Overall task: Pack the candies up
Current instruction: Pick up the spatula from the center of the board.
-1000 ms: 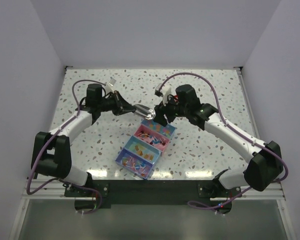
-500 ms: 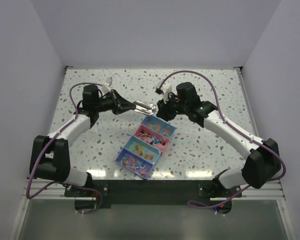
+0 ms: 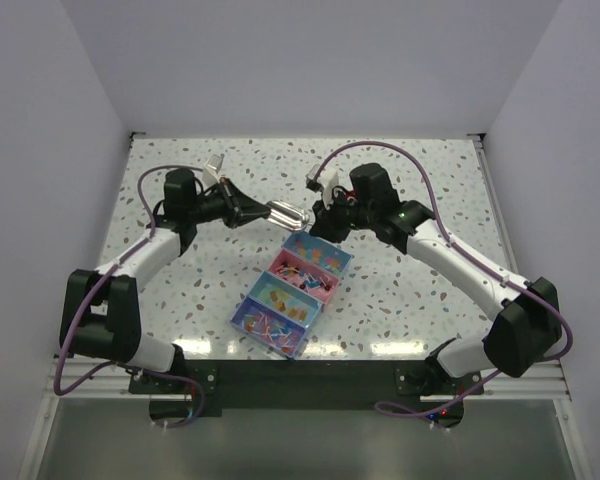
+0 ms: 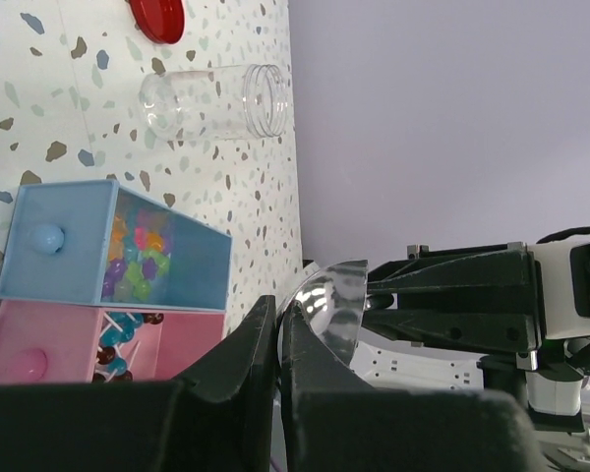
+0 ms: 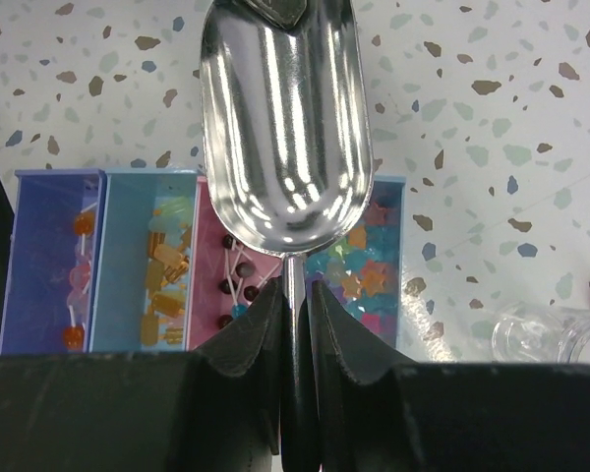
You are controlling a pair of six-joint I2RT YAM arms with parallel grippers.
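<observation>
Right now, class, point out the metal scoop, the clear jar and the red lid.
metal scoop (image 5: pixel 280 128), right wrist view, middle of its bowl.
clear jar (image 4: pixel 202 103), left wrist view, its side wall.
red lid (image 4: pixel 157 14), left wrist view, its top face.

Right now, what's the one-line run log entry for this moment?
phase: scoop handover | left gripper: shut on bowl rim | right gripper: shut on handle | candies: in tray compartments, scoop empty

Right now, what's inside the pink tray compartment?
Lollipop candies on white sticks, dark brown and blue. In the right wrist view the scoop covers most of the pink compartment.
</observation>
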